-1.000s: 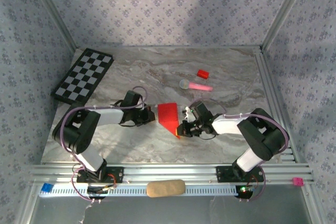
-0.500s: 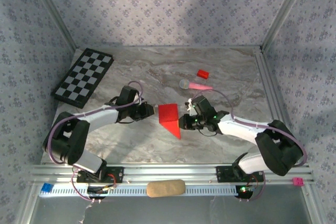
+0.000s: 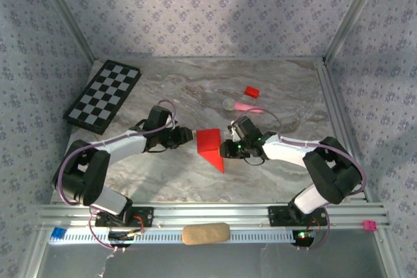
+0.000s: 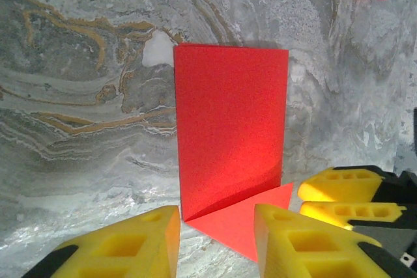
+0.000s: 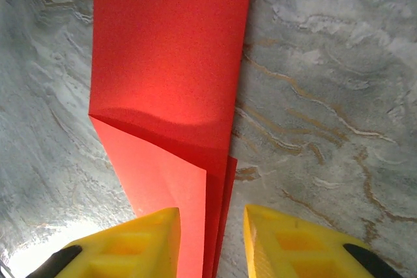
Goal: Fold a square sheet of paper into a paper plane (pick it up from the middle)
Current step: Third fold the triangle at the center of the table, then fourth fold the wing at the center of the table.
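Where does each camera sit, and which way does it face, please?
Top camera: above and behind the arms, facing down at the table; left arm and right arm flank the folded red paper.
Left wrist: on the left arm, facing down at the paper; its yellow jaws at the bottom edge.
Right wrist: on the right arm, facing down likewise; its yellow jaws at the bottom.
All share the paper.

The paper plane point(image 5: 171, 63) — near end cut off.

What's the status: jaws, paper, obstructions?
Left gripper, right gripper: jaws apart, flanking red paper. Paper part-folded, on table. Pink stick, red block lie apart, behind.
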Motion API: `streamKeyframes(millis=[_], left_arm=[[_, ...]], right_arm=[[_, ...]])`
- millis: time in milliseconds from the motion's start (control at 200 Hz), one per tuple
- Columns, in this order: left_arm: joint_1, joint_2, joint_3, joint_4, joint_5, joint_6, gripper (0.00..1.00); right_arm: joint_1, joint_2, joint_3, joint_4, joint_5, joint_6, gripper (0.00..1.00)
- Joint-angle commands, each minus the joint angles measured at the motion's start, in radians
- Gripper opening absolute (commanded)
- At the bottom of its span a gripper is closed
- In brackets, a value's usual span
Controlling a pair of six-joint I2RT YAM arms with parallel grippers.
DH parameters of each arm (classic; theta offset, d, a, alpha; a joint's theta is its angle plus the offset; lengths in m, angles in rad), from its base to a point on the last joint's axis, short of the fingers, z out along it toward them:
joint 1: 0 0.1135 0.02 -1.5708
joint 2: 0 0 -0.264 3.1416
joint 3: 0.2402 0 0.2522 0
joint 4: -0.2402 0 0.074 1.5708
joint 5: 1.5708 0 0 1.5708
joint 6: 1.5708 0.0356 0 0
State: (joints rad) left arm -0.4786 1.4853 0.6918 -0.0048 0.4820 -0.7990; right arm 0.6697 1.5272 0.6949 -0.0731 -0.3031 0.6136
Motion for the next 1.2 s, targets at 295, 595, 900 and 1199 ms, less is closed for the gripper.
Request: streamKeyframes(millis=[295, 595, 900, 1199], left_arm=[[-0.01, 0.05, 0.041, 0.011, 0.055, -0.019, 0.39], [-0.014, 0.058, 0.052, 0.004, 0.06, -0.024, 0.4], [-0.014, 0.092, 0.079, 0.006, 0.081, -0.028, 0.41], [-0.011, 0.14, 0.107, 0.012, 0.115, -0.038, 0.45]], right_arm=[[-0.001, 0.077, 0.044, 0.053, -0.058, 0.007, 0.21], [-0.001, 0.018, 0.022, 0.033, -0.044, -0.008, 0.08], [-0.015, -0.029, -0.041, 0.124, -0.08, 0.008, 0.02], [-0.042, -0.087, -0.114, 0.26, -0.153, 0.04, 0.0]])
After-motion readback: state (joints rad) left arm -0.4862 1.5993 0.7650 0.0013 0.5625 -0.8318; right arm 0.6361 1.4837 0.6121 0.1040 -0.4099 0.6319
